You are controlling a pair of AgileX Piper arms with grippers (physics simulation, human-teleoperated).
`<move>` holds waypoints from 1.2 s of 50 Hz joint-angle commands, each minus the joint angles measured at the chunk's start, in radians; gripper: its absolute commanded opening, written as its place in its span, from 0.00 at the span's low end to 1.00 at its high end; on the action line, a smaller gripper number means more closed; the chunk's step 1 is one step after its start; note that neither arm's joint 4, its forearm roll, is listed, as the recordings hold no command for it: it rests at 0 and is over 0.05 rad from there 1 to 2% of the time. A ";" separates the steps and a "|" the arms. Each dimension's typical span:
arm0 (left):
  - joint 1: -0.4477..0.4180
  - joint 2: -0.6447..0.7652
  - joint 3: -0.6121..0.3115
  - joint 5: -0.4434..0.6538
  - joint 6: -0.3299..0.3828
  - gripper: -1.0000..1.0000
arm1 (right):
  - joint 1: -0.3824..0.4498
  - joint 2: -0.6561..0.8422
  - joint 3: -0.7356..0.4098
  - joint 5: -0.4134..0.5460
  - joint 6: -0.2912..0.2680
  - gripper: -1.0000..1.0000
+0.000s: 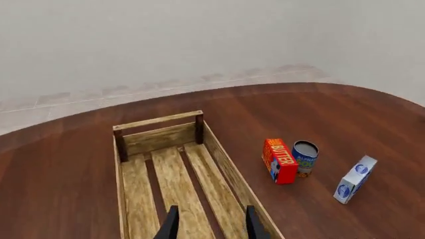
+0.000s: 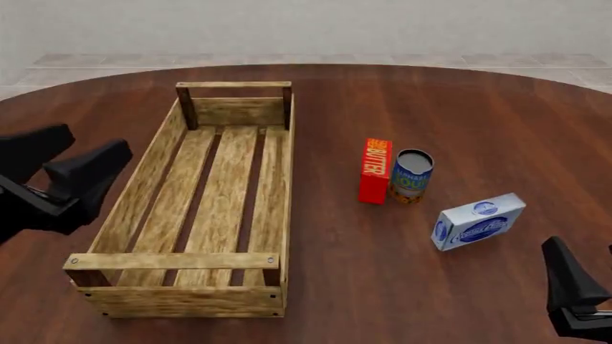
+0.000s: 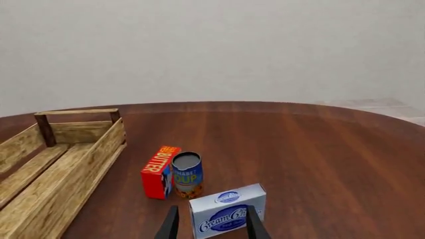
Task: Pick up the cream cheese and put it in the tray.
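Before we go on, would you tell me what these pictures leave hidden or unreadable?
- Right gripper: the front view's right edge cuts it off; only the wrist view shows its jaws apart.
- Cream cheese: its near lower part is just inside the right wrist view's bottom edge and crossed by the fingertips.
- Can: label print not fully readable in any view.
- Tray: near end cut off in the left wrist view.

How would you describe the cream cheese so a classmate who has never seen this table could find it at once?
Start at the long wooden tray on the table's left half, then look right to three groceries. The cream cheese is the nearest to the arms, lying apart from the red butter box and the can. It alone is a flat white-grey box with a blue oval logo.
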 commanded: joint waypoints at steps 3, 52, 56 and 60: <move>-0.061 0.184 -0.093 -0.039 -0.022 1.00 | -0.008 0.000 0.000 0.002 -0.002 1.00; -0.212 0.509 -0.337 -0.076 -0.012 1.00 | -0.004 0.004 0.000 0.009 0.005 1.00; -0.213 0.535 -0.366 -0.067 -0.008 1.00 | 0.001 0.005 0.000 0.009 0.004 1.00; -0.220 0.552 -0.372 -0.071 -0.010 1.00 | 0.002 0.005 0.000 0.009 0.005 1.00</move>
